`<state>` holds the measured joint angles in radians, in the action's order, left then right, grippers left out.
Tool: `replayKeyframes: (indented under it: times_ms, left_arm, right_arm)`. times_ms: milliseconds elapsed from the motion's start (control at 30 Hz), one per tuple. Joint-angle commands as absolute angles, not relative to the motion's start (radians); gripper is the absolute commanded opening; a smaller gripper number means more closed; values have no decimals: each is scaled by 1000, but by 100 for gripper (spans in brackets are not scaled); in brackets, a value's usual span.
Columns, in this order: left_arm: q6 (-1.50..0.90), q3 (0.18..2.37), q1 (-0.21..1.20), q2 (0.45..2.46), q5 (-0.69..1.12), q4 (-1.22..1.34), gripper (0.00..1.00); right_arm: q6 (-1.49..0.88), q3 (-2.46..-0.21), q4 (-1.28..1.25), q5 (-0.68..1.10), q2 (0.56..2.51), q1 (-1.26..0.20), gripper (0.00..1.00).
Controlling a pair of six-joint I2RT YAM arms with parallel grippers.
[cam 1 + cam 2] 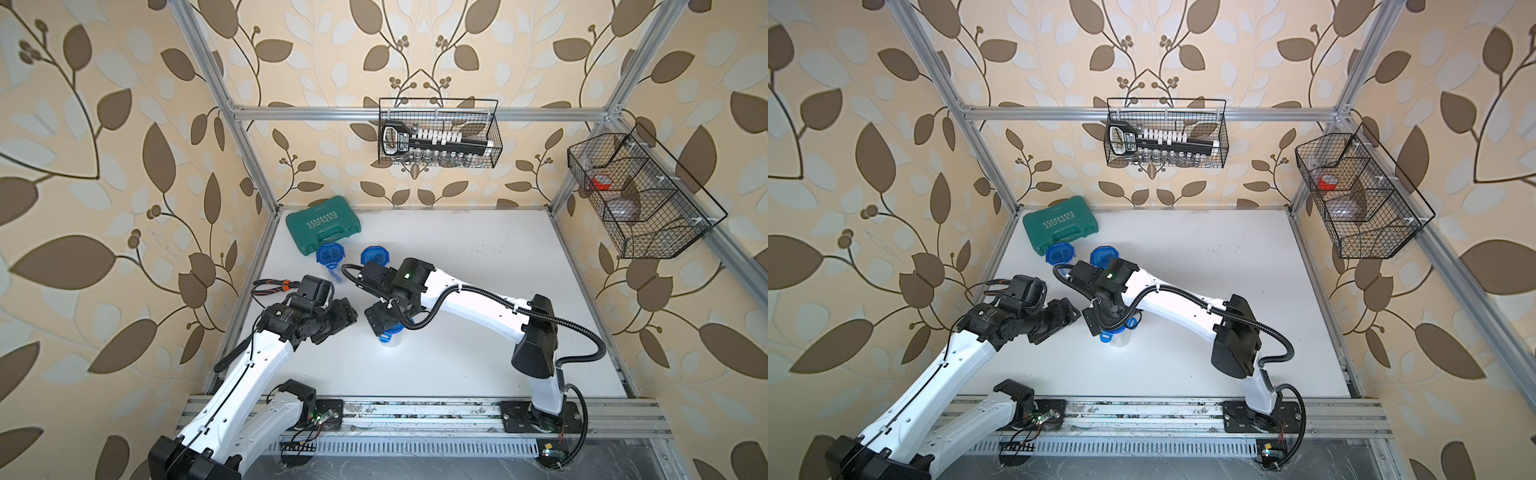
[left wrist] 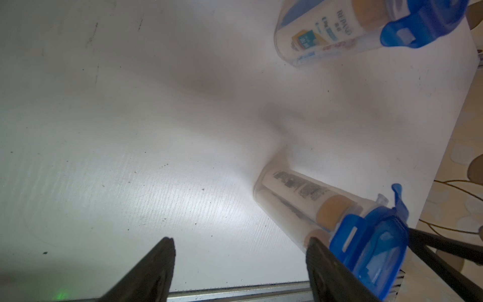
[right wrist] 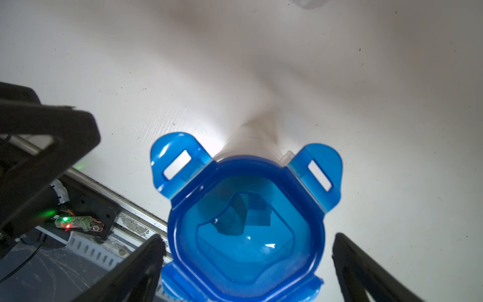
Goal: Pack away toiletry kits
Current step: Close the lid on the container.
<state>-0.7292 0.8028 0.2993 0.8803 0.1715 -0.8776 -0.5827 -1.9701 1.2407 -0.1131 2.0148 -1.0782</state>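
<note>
- Toiletry kits (image 1: 1060,253), where are they sitting?
- They are sitting in clear jars (image 1: 1104,255) on the white table (image 1: 478,299). Two of them, wearing blue lids (image 1: 374,254), are standing just in front of the green tool case (image 1: 323,224) in both top views. The third jar (image 1: 390,341) is standing upright nearer the arms' bases, apart from that pair.
- What is showing inside it?
- In the left wrist view, a white bottle (image 2: 295,185) with a gold cap (image 2: 334,209) is showing through its wall. A second pale item is lying beside it, and I cannot tell what that is.
- And its lid?
- The blue lid (image 3: 245,209) is resting on the jar's mouth. Two tabs (image 3: 177,163) are flaring outward rather than lying flat against the wall.
- What is the right gripper (image 3: 248,235) doing?
- It is hovering right over that lid with its jaws spread wide, one standing on either side and clamping nothing. Whether one finger is brushing the rim, I cannot tell.
- And the left gripper (image 2: 239,239)?
- It is hanging just beside the same jar with its jaws released. Bare tabletop is showing between its fingers (image 2: 156,269).
- Anything else around?
- Two black wire baskets (image 1: 440,133) are hanging on the frame.
</note>
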Motion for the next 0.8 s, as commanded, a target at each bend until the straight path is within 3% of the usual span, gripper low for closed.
replayKeyframes:
  times_ms: [0,233,367,633,767]
  left_arm:
    - [-686,861,287,884,129,-941,81]
    - [-631,933,287,889,120,-1006,83]
    - [-543,987,288,919,228,-1013,82]
    - [-456,1144,409,1041,310,-1036,83]
    - [-456,1183,480,1106,250,-1052,84]
  right_arm:
    - [-576,-1956,1241,-126,1973,-1083,100]
    - [-596,-1958,1243,-126,1929,-1083,100]
    - [-657,-1919,1234,-101,1848,-1080,99]
    - [-874,-1335,910,38,1432,-974,84]
    - [-885,-1227,845,45,1389,-959,81]
